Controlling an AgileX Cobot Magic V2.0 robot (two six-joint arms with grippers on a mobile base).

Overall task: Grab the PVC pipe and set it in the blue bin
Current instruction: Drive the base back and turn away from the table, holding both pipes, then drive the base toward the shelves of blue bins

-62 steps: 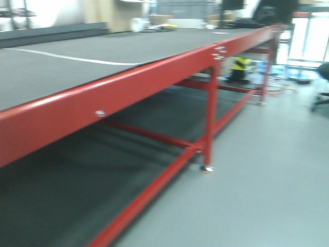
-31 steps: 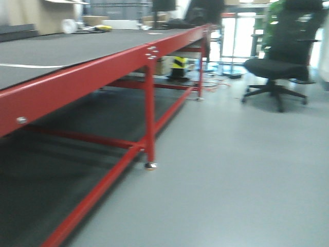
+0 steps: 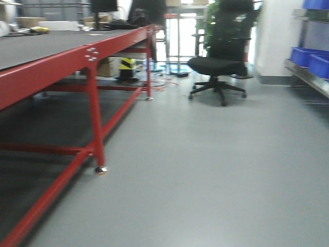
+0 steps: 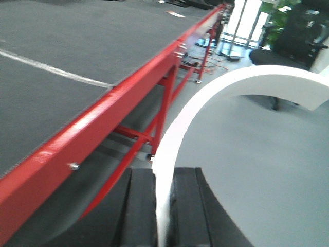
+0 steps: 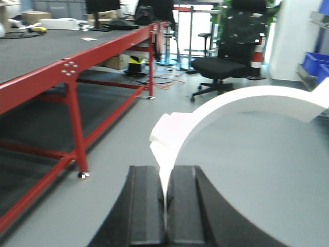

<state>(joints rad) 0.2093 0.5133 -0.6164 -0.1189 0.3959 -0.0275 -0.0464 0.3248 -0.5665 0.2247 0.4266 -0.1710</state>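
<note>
Jaws of left gripper (image 4: 163, 180) and right gripper (image 5: 165, 175) each clamp one curved PVC pipe (image 4: 203, 103) (image 5: 247, 100).

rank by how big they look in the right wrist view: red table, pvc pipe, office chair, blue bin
1. red table
2. PVC pipe, wider span, but only from nearness to the camera
3. office chair, close to the pipe
4. blue bin, partly cut off

— Colours near you?
— My left gripper (image 4: 163, 206) and right gripper (image 5: 165, 206) are black; the pipe (image 4: 247, 82) is white. The worktop (image 3: 51, 72): red frame, dark grey top, one white stripe (image 4: 51, 69).
— Farther off?
— Grey floor (image 3: 205, 170), black chair (image 3: 218, 62), blue bins (image 3: 308, 54), yellow-black striped box (image 3: 127, 64).
</note>
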